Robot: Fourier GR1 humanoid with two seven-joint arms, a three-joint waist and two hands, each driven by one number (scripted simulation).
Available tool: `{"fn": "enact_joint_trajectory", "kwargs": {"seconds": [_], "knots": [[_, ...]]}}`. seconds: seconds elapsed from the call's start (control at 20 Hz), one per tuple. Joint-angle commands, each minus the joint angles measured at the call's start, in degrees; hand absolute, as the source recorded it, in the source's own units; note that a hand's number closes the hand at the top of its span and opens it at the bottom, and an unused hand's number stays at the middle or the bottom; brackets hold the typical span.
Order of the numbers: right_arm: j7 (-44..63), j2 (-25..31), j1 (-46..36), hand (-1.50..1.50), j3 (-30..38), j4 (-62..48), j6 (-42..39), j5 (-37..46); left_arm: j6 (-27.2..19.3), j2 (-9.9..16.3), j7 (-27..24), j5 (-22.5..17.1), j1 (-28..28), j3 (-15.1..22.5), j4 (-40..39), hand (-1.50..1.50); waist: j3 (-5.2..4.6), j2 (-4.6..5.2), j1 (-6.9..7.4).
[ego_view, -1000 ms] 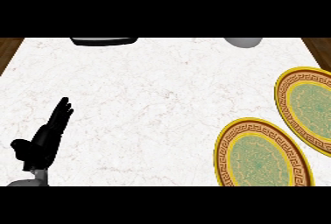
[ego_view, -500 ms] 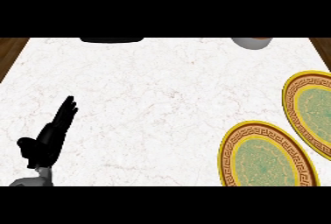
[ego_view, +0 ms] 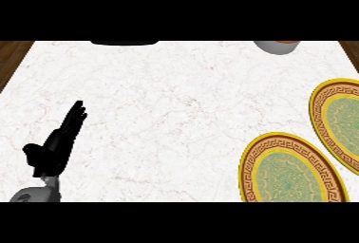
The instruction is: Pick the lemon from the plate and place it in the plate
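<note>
While the left hand [ego_view: 57,144] rests at the left side of the white marble counter [ego_view: 175,95], its fingers are straight and point up the counter, and it holds nothing. No lemon shows anywhere in this view, so I cannot tell where it lies or which way its long side points. Two round plates with gold rims and green middles sit at the right side. The near plate [ego_view: 291,171] is low in the view, and the far plate [ego_view: 341,121] is just behind it, at the right edge, partly cut off. Both plates look bare. They are well apart from the left hand, with a wide stretch of counter between them. The right hand does not show at all. I think the right hand would be the nearer one to the plates, since they lie on its side. A grey bowl [ego_view: 277,46] and a dark thing [ego_view: 125,42] peek in at the far edge of the counter.
</note>
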State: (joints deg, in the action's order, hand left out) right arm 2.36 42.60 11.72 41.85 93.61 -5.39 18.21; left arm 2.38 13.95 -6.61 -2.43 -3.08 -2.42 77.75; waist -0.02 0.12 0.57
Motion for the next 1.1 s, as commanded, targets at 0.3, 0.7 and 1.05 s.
{"fn": "enact_joint_trajectory", "kwargs": {"seconds": [0.3,0.7,1.05], "knots": [[2.6,-3.6,-16.8,1.50,-14.1,-12.5,5.1,9.6,-1.4,-2.7,1.4,2.0,-1.2,0.6,0.6,0.00,0.02,-0.05,-0.24],[4.4,-10.5,-27.9,-1.50,-13.9,-27.5,17.1,11.2,1.1,-0.6,0.7,0.7,-2.8,-1.8,-1.7,0.00,0.04,0.03,-0.17],[6.7,-8.2,-36.2,-1.50,-13.2,-36.1,15.2,7.9,1.3,-1.3,-1.8,2.2,1.3,-2.0,-0.7,0.00,0.02,-0.06,-0.19]]}}
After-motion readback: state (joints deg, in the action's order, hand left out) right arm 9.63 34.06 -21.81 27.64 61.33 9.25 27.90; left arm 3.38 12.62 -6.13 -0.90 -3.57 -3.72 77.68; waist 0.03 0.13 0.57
